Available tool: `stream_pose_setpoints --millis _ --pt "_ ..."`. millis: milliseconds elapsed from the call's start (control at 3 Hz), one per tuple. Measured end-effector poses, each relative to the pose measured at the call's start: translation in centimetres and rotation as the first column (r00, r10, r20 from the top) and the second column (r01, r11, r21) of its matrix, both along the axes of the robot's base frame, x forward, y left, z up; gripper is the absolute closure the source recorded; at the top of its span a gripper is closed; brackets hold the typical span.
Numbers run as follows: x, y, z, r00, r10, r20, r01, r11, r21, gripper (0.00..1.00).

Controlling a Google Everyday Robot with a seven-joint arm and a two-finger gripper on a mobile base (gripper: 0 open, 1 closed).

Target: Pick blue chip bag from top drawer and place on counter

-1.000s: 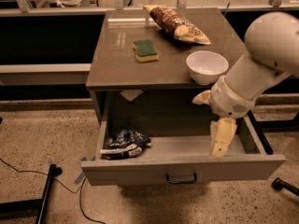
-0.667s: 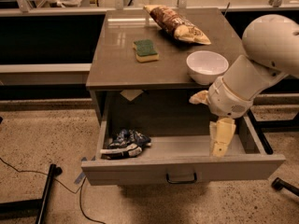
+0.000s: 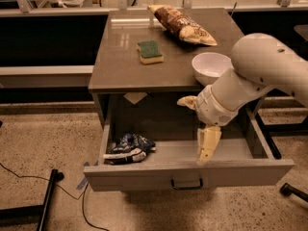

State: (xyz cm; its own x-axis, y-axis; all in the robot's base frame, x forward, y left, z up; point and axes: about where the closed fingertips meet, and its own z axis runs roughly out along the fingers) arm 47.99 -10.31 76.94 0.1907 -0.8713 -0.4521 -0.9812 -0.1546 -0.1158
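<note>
Cream-coloured gripper point(image 3: 208, 147) hanging inside wide shallow grey top drawer point(image 3: 240, 172), right of drawer centre; fingers wide apart. Small crumpled dark blue foil chip bag point(image 3: 130, 147) lying in drawer's left front corner, well apart from gripper. Judging: good grasp is needing leftward travel clear of drawer front, then descent onto bag's bulge. Glossy grey-brown counter point(image 3: 120, 66) sitting above drawer.

This is looking like a robot test lab: cables point(image 3: 19, 172) are trailing across speckled floor point(image 3: 43, 134), a lone cabinet point(image 3: 99, 107) is standing there, and the gripper point(image 3: 207, 150) is hanging inside its open drawer point(image 3: 139, 178).
</note>
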Motion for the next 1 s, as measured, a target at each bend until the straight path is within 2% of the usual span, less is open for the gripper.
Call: stream_pose_setpoints --millis 333,667,1000 --pt "2.6 4.9 -1.5 0.9834 0.12 0.136 -0.13 0.989 0.066 0.0" --pt "3.5 8.1 -2.3 0.9589 0.204 0.198 -0.224 0.971 0.085 0.0" --pt "4.0 11.4 -4.9 0.9284 0.293 0.228 -0.321 0.942 0.095 0.0"
